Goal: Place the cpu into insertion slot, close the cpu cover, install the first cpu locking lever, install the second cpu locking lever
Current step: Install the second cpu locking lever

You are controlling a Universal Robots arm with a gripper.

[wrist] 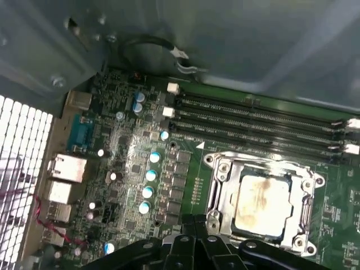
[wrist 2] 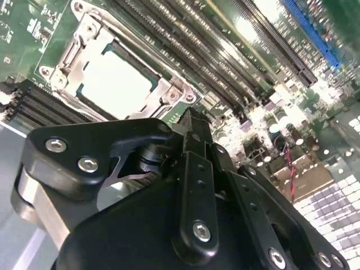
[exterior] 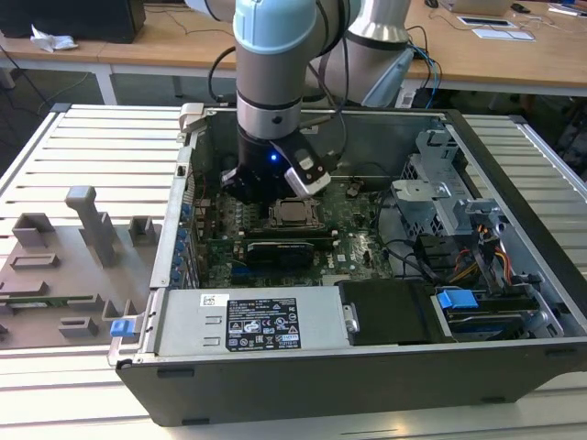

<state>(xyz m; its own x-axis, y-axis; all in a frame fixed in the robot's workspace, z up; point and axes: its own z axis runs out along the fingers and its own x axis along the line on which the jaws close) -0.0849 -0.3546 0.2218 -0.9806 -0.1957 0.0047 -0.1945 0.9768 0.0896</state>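
nearest me in the exterior view is the long silver power supply box (exterior: 248, 321) with its black label, lying along the near wall of the open dark grey computer case (exterior: 514, 275). to the exterior view's left of the case, a grey moulded fixture tray (exterior: 73, 266) rests on the slatted aluminium table (exterior: 101, 128).

further in, the green motherboard (exterior: 353, 247) lies flat on the case floor. on it i see the small square cpu with its pale silvery-beige metal top (wrist: 261, 205) seated in the square insertion slot (wrist: 222, 211), and the thin silver-grey metal cpu cover frame (wrist: 306, 208) lies flat around the chip, its window showing the chip's top (the same shows in the second wrist view, where the cpu (wrist 2: 115, 84) sits inside the cover (wrist 2: 163, 93)).

my black gripper (exterior: 252, 188) hangs over the board just to the exterior view's left of the socket, near it but not touching the chip. in the first wrist view its fingertips (wrist: 194, 225) look pressed together with nothing between them, at the socket's edge.

beyond the socket run the long black memory slots (wrist: 259, 121), and past them the grey back wall of the case. far behind stands a wooden desk (exterior: 183, 46).
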